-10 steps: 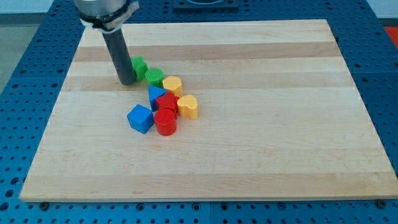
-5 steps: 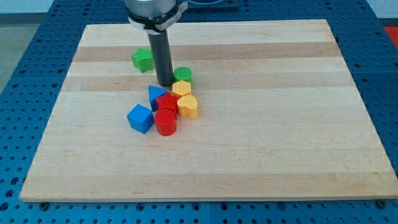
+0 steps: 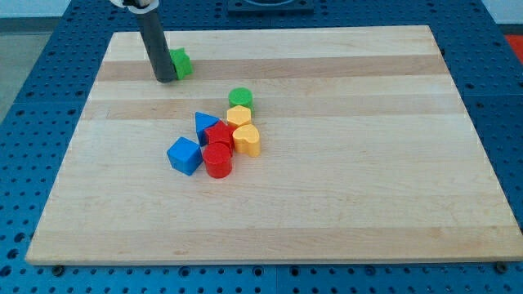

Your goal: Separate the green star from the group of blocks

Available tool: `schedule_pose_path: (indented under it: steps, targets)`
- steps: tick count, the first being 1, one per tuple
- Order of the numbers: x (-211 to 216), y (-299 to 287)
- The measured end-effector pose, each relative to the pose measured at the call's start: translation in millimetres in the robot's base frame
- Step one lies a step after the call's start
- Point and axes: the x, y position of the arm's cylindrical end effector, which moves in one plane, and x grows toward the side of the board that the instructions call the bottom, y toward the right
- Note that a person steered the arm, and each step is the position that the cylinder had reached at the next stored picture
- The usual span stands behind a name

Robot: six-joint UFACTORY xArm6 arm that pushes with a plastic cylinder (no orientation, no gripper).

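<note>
Wooden board on a blue pegboard bench, wide bare wood to the view's right and bottom. My tip holds nothing, planted against the green star, whose left side hides behind the rod. Star sits near the top-left edge, well apart from the cluster around the red cylinder.

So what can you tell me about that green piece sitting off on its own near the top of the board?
That is the green star, a small, bright green block with a matte, plastic look. Its points are hard to make out, as the dark rod covers its left side. It lies flat on the pale wooden board near the view's top left, well apart from the cluster of blocks in the middle. My tip stands right at its lower left, seemingly touching it.
</note>
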Motion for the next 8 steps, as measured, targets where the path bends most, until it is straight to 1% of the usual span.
schedule_pose_path:
  steps: [1,2,3,4,6,7,8]
  targets:
    - [40,56]
    - [47,108]
    - [14,102]
    - [12,94]
    - [-25,41]
    - [-38,31]
    - [-38,19]
